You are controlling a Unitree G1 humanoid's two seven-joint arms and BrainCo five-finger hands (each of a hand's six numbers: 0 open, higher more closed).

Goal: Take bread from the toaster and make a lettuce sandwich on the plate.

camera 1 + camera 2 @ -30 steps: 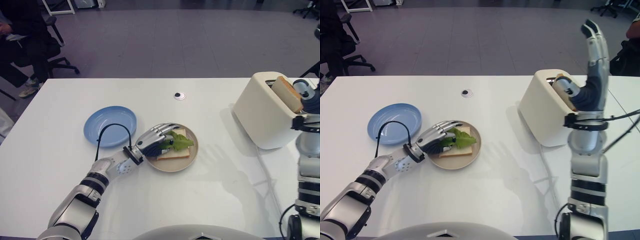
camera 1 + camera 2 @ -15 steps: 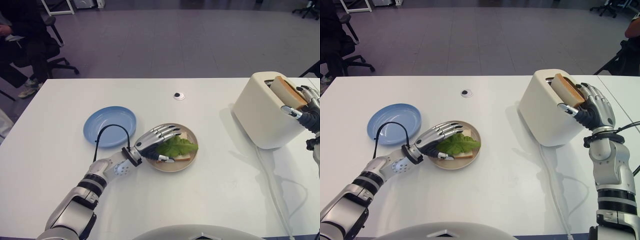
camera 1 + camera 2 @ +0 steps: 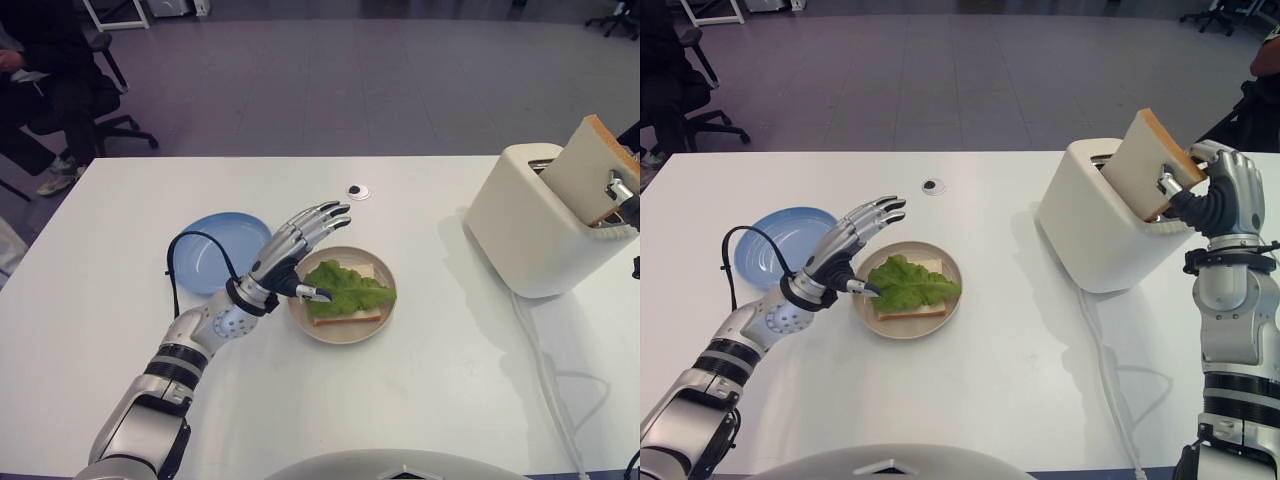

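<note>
Blue plate (image 3: 200,268) on the far left wasn't part of the job, so I'd ignore it. My worry started at the left hand (image 3: 285,255): it was spread wide and holding nothing, raised just over the left rim of the tan plate (image 3: 340,338), with its thumb tip right at the edge of the lettuce (image 3: 350,287). I couldn't tell if it was touching. If it was, any sideways drift would probably drag the leaf off the bottom slice (image 3: 347,316).

Bigger risk was on the right, imo. The right hand (image 3: 1220,190) was curled on the top slice (image 3: 1150,160), pinching only its lower right edge, so most of the bread stuck up and leaned left with the toaster still supporting it. A grip that far off centre could let it swing or slip out on the way across the table. Its bottom end also looked to be right at the slot of the toaster (image 3: 525,240), so a sideways pull could snag it and shove the toaster.

Placement-wise, the lettuce lay just right of the left hand, flat on the bread in the plate. The top slice was up and left of the right hand, well apart from the plate.
</note>
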